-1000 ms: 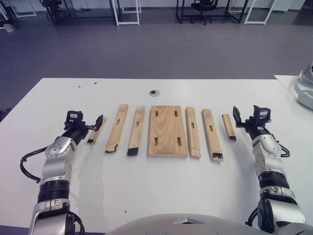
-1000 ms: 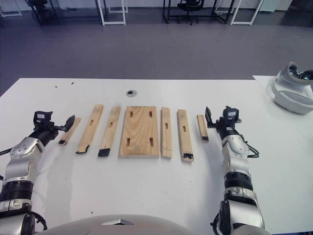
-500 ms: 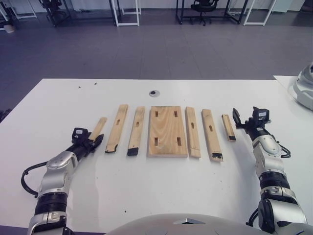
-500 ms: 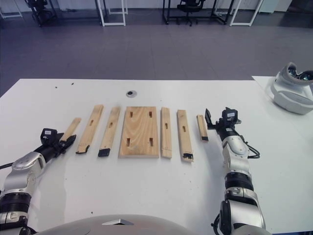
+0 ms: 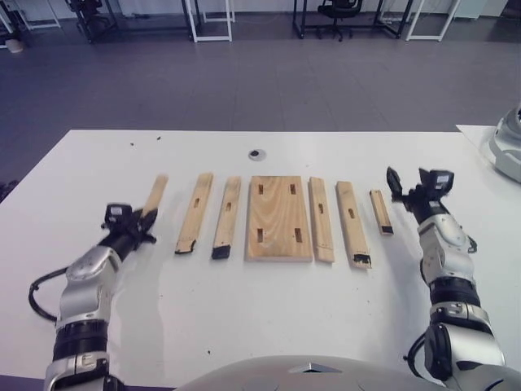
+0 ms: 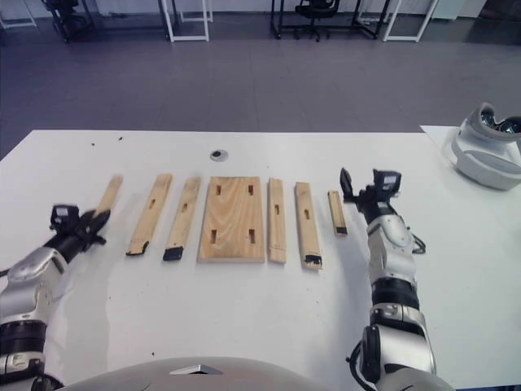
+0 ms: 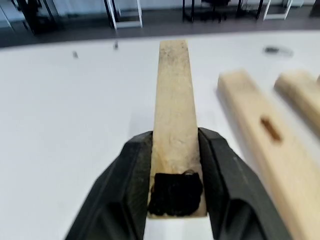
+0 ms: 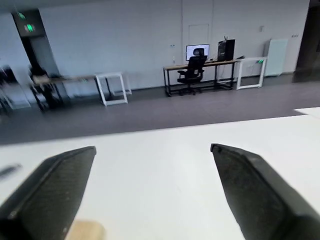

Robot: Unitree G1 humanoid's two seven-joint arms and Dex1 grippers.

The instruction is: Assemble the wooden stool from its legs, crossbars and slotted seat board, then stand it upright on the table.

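At the left of the white bench (image 5: 212,314) the left pincer (image 5: 138,226) is pinched on the black-tipped near end of a short crossbar (image 5: 155,194), one finger on each long edge; the stick points away from the robot, and whether it rests on the bench cannot be told. Just right of it lie two slotted legs, the outer left leg (image 5: 194,212) and the inner left leg (image 5: 228,216), side by side and apart. The slotted seat board (image 5: 279,217) lies flat in the middle, four slots facing up. Close against its right edge lies the inner right leg (image 5: 321,218), then the outer right leg (image 5: 352,212), then a second short crossbar (image 5: 380,210). The right pincer (image 5: 407,189) hovers just right of that crossbar, fingers spread wide and holding nothing. A white headset (image 5: 509,147) sits at the far right edge
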